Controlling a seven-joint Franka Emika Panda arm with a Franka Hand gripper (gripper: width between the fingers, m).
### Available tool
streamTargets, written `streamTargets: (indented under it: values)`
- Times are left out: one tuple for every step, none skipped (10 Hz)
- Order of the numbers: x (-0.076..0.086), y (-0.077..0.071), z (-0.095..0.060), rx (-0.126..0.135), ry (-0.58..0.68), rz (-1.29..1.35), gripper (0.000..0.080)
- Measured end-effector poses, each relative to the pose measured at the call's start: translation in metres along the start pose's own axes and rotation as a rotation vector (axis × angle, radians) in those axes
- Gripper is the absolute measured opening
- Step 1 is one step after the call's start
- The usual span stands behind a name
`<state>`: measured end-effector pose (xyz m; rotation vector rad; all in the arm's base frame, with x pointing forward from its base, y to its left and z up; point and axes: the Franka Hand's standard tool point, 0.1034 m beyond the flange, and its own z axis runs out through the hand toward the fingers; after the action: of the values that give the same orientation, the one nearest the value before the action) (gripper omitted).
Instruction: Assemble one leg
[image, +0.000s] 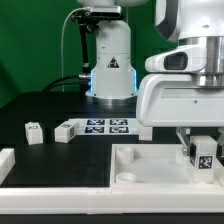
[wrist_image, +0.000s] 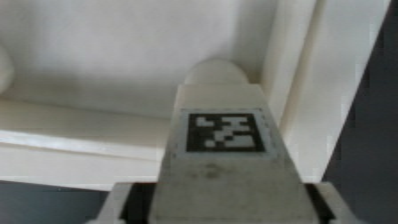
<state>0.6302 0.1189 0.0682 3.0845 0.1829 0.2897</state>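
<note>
My gripper (image: 203, 146) is shut on a white leg (image: 204, 155) with a black-and-white tag, held over the large white tray (image: 135, 168) near its corner at the exterior view's right. In the wrist view the leg (wrist_image: 224, 110) stands out between my fingers (wrist_image: 135, 206), tag facing the camera, its square end close to the tray's round corner socket. I cannot tell whether the leg touches the tray. Two loose legs (image: 34, 131) (image: 65, 130) lie on the dark table at the exterior view's left.
The marker board (image: 107, 125) lies behind the tray, with a small white block (image: 145, 130) at its end. Another white part (image: 6, 160) sits at the exterior view's left edge. The robot base (image: 110, 70) stands at the back.
</note>
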Motion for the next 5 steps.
streamTargets:
  values:
    - [0.000,-0.001,0.000,0.004,0.003,0.060,0.0291]
    - [-0.001,-0.003,0.000,0.005,0.013,0.291,0.0291]
    - [-0.002,-0.001,0.001,-0.002,0.016,0.438,0.0291]
    - [-0.002,0.005,0.001,-0.013,0.016,0.540,0.0291]
    - [-0.003,0.009,0.001,-0.021,0.018,0.638,0.0296]
